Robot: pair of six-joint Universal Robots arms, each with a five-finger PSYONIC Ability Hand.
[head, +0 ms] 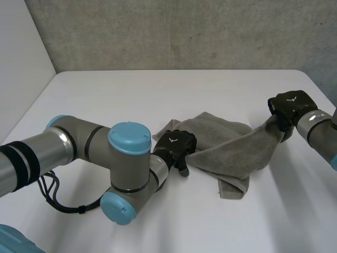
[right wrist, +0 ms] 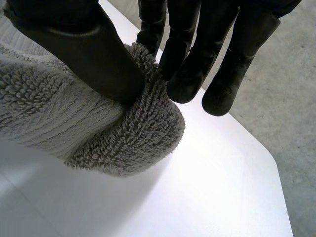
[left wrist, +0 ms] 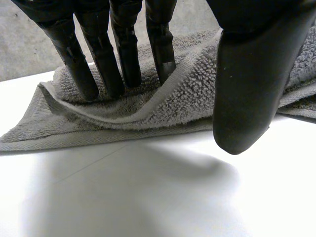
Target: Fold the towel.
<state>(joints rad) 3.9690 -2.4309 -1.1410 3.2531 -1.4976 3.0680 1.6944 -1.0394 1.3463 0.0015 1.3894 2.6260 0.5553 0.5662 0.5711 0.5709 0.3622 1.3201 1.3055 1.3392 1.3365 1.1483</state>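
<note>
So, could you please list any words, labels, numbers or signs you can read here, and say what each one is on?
No words, numbers or brand names can be read in any view.
On the back of the left hand: a small white emblem, a sign and not letters.
On the back of the right hand: a white emblem of the same shape.
On the towel and the table: no label or print to be seen.
</note>
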